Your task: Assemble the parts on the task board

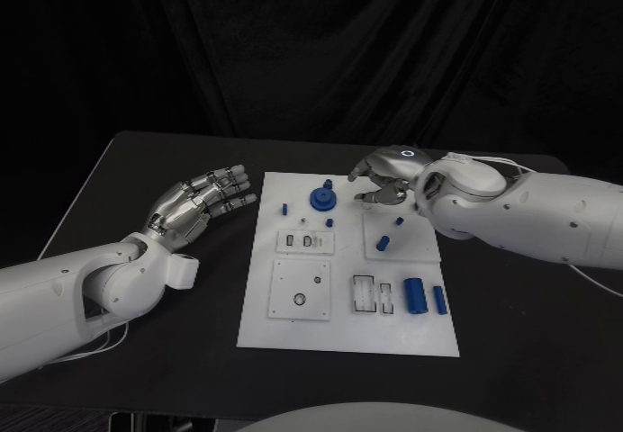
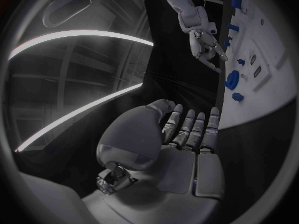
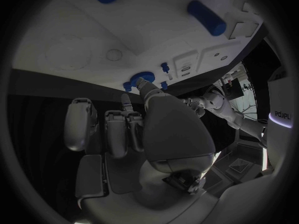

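The board lies mid-table on the black table, long side running from 12 to 6 o'clock. The left hand hovers off the board's edge at about 9 o'clock, over bare table, open with fingers stretched toward the board and nothing in it; the left wrist view shows the same flat, released palm. The right hand hangs over the board's far corner at about 1 o'clock, fingers curled downward with the tips close together just above the white surface; whether something small sits between the tips I cannot tell. In the right wrist view its fingers are bent in beside the thumb, with no part seen in them. On the board, a blue disc with a peg stands at about 12 o'clock, just beside the right hand's fingertips toward 9 o'clock. A thin blue pin stands near the board's edge, toward 9 o'clock from the disc, and a small blue piece lies just below the disc. A short blue peg stands toward 3 o'clock of centre, with a tiny blue bit above it. Two blue cylinders lie side by side at about 4 o'clock, the thicker one nearer the centre, next to a pair of rectangular slots. A square plate with a hole sits at about 7 o'clock.
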You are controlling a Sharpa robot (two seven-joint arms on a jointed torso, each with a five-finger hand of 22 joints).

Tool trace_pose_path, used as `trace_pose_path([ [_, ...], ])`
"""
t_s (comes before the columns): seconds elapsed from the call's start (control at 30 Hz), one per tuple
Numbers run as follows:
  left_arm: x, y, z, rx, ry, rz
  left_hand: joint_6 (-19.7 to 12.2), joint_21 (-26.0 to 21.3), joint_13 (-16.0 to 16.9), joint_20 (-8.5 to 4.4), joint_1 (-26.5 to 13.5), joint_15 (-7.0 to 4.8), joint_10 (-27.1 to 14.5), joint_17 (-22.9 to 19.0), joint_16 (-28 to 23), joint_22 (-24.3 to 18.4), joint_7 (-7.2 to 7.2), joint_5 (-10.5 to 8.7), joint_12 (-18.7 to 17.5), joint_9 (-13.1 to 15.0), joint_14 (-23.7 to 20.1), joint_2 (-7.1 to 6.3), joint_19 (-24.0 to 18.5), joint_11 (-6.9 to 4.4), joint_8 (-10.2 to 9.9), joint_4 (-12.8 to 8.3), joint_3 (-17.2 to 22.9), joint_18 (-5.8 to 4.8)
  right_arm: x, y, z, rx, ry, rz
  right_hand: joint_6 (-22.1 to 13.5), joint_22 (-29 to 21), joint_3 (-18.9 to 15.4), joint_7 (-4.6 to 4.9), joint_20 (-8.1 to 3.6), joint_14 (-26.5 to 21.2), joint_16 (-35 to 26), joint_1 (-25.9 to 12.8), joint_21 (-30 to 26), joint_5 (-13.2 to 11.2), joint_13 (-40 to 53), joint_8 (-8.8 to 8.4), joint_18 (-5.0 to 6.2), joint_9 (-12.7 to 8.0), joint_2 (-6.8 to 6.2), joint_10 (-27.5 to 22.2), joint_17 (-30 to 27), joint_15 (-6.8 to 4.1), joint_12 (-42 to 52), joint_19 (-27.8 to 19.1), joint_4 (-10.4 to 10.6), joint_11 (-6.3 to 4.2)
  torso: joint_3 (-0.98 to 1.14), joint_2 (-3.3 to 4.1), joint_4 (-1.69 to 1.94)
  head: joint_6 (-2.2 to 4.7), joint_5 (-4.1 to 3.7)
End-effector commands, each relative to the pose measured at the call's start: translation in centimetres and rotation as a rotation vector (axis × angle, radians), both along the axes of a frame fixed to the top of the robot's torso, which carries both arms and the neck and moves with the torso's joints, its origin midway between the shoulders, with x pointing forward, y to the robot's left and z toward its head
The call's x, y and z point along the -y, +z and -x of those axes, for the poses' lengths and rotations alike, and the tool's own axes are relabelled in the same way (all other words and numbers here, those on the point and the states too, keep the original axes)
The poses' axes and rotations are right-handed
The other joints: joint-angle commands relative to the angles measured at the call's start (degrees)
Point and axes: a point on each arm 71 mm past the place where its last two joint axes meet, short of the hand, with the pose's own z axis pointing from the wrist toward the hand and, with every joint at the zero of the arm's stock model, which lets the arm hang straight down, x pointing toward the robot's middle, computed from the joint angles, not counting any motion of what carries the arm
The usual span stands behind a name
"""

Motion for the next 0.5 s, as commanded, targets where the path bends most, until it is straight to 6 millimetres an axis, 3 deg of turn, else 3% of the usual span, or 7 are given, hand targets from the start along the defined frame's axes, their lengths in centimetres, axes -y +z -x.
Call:
trace_pose_path([
  [0.03,-0.3,1.0,0.2,0.129,0.028,0.087,-0.1,0.3,0.0,0.07,-0.5,0.38,0.0,0.1,0.3,0.1,0.32,0.05,0.1,0.0,0.1,0.19,0.4,0.51,-0.1,0.0,0.2,-1.11,1.9,1.0,0.7,0.034,-0.035,-0.023,0.6,8.6,-0.1,-0.03,0.11,5.1,0.3,-0.1,0.7,-0.1,12.4,0.19,0.35,0.0,0.21,3.7,13.6,0.11,0.4,0.7,0.4,0.37,0.00,-0.01,-0.02,0.22,-0.10],
  [0.27,-0.2,1.0,0.2,0.128,0.027,0.087,0.0,0.3,0.1,0.07,-0.5,0.38,0.0,0.1,0.3,0.1,0.33,0.05,0.2,0.0,0.1,0.17,0.4,0.52,0.0,0.0,0.2,-1.13,6.7,0.9,1.9,-0.018,-0.124,0.017,1.5,8.4,-0.3,-0.11,0.06,4.8,-0.4,-0.6,0.2,-1.0,10.5,0.13,0.47,0.0,0.25,2.2,13.0,0.03,-0.3,0.6,1.2,0.27,0.00,-0.27,-0.15,-0.12,-0.26],
  [0.37,-0.1,1.0,0.1,0.126,0.022,0.089,0.0,0.3,0.1,0.07,-0.5,0.38,0.0,0.1,0.3,0.1,0.33,0.05,0.2,0.0,0.1,0.17,0.4,0.52,0.0,0.0,0.2,-1.13,8.4,0.5,2.3,-0.039,-0.162,0.029,1.8,8.2,-0.4,-0.12,0.03,4.4,-1.0,-0.6,-0.3,-1.7,9.5,-0.01,0.58,0.0,0.23,1.5,12.3,0.00,-0.7,0.4,1.6,0.25,-0.11,-0.29,-0.15,-0.08,-0.41],
  [0.5,0.0,0.9,0.1,0.124,0.020,0.089,0.0,0.3,0.1,0.06,-0.6,0.39,0.0,0.1,0.3,0.1,0.34,0.05,0.2,0.0,0.1,0.15,0.5,0.52,-0.1,0.0,0.3,-1.14,9.9,0.1,2.7,-0.049,-0.196,0.021,1.9,8.1,-0.5,-0.16,0.00,4.1,-1.5,-0.6,-0.7,-2.0,9.0,-0.11,0.67,-0.1,0.13,1.1,11.8,-0.03,-0.9,0.2,1.8,0.22,-0.13,-0.32,-0.18,-0.20,-0.12],
])
